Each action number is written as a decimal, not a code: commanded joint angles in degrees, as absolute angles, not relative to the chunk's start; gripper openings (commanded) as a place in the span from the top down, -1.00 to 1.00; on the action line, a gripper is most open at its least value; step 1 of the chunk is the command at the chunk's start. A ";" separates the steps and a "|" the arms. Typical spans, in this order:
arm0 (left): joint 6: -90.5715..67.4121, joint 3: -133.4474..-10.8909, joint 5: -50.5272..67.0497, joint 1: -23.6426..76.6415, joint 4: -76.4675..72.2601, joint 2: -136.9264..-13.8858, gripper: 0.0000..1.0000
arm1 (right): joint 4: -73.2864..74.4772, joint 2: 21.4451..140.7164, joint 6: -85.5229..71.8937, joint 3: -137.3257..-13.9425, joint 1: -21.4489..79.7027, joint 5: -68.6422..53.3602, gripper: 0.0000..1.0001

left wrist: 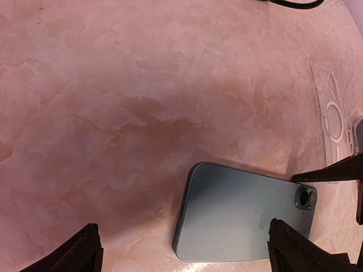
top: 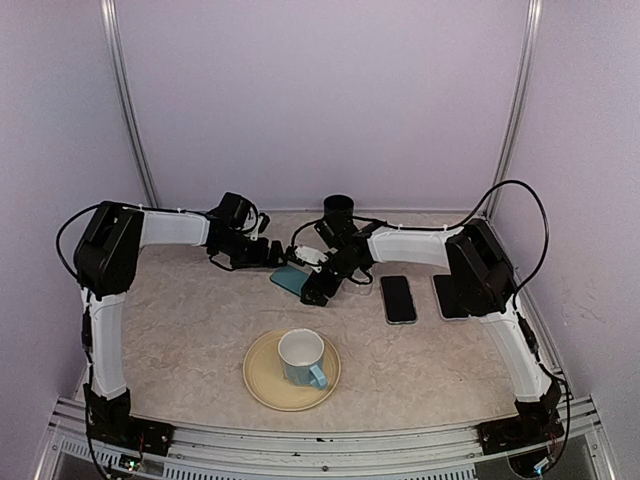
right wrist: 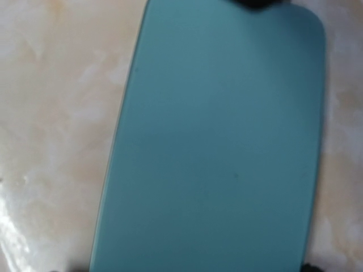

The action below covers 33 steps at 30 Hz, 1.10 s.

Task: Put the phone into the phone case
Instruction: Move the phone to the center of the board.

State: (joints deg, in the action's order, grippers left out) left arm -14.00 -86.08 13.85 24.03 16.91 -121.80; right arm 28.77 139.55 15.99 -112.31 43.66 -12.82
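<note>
A teal phone (top: 289,279) lies flat, back up, on the table between my two grippers. In the left wrist view its camera end (left wrist: 306,198) points right and its other end sits between my left gripper's (left wrist: 181,255) wide-open fingers, which hover over it. A clear phone case (left wrist: 333,107) lies flat beyond the phone, empty. My right gripper (top: 318,290) is low over the phone. The teal back (right wrist: 215,141) fills the right wrist view. Only the fingertips (right wrist: 81,268) show, at the bottom corners, one each side of the phone's width. Contact cannot be judged.
A black phone (top: 398,298) lies screen up to the right, with a dark flat slab (top: 447,297) beside it, partly under the right arm. A white-and-blue cup (top: 301,358) stands on a yellow plate (top: 262,385) near the front. A black cylinder (top: 339,210) stands at the back.
</note>
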 commanded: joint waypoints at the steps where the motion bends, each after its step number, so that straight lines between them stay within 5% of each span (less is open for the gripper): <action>1: -15.89 -85.55 19.65 24.97 14.41 -123.87 -0.98 | 31.71 138.16 15.51 -109.02 44.12 -12.06 -0.79; 33: -23.13 -68.07 35.48 36.61 -3.72 -120.32 -0.98 | 23.75 120.32 9.57 -81.42 44.80 -9.99 -0.76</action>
State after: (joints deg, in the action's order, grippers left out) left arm -20.64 -71.26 29.32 32.29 -6.48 -120.22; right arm 22.85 122.67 13.17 -85.36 43.77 -12.12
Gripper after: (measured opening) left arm 0.989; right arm 0.882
